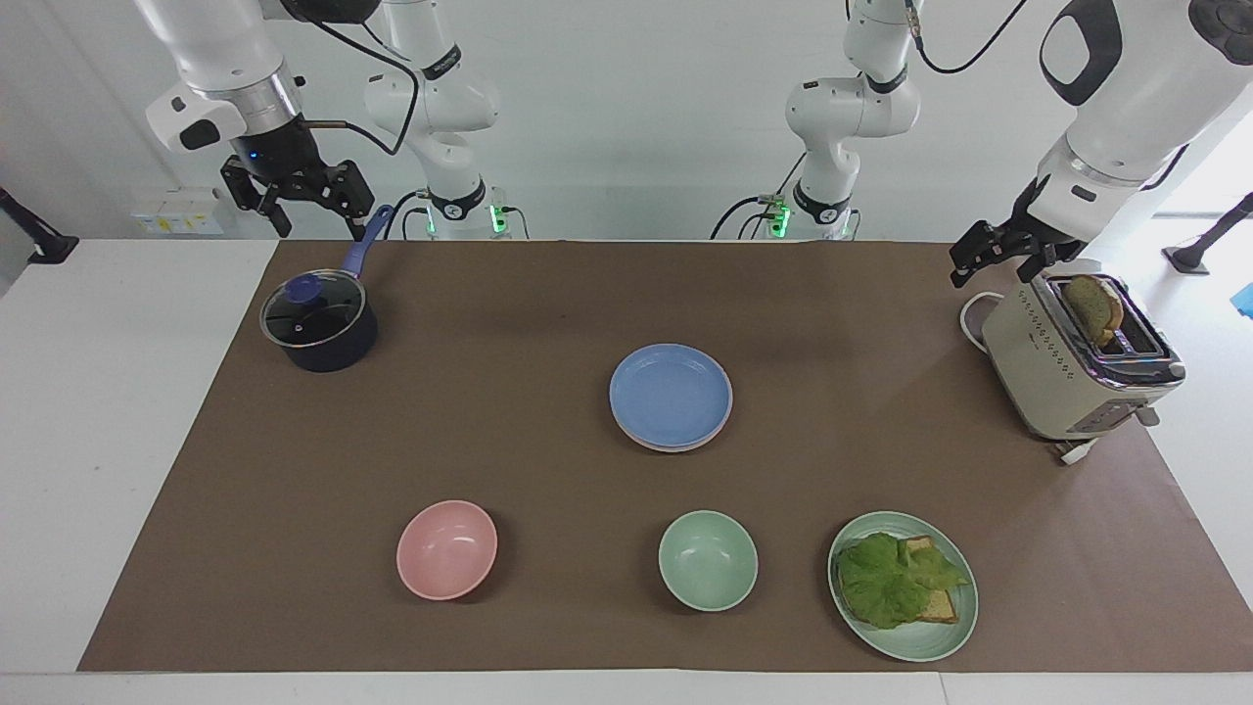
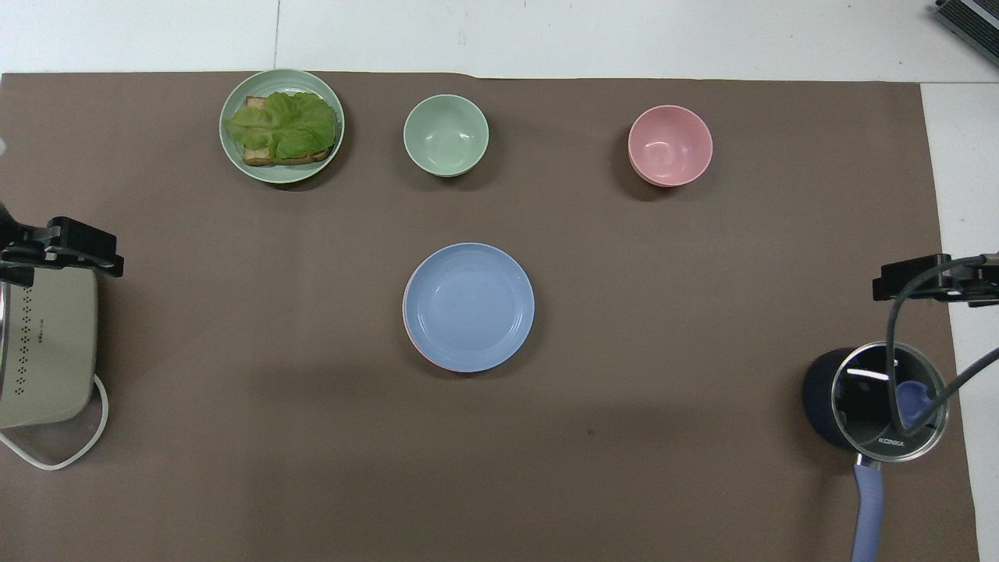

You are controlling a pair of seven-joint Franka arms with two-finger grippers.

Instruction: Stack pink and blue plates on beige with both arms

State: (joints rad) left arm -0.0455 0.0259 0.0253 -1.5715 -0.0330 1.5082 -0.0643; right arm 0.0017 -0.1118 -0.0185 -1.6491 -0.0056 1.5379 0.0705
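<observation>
**Plates stacked mid-mat, arms up at the ends**

The blue plate [image 1: 671, 394] lies flat atop the pink plate [image 1: 675, 446], mid-mat, nothing near. Farther off: pink bowl [image 1: 446, 549], green bowl [image 1: 708, 560], lettuce toast on a green plate [image 1: 945, 636]. Left gripper [image 1: 998, 257] is released over the toaster [image 1: 1062, 377]; right gripper [image 1: 303, 201], also released, hangs above the lidded pot [image 1: 318, 321].

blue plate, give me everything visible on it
The blue plate is round, shallow, matte medium blue, with faint concentric rings inside and nothing on it. It lies flat and upright mid-mat, on top of a stack: a thin pink rim peeks out beneath it; what lies lower cannot be seen. Neither tool touches it. It sits nearer the robots than the green bowl.
</observation>
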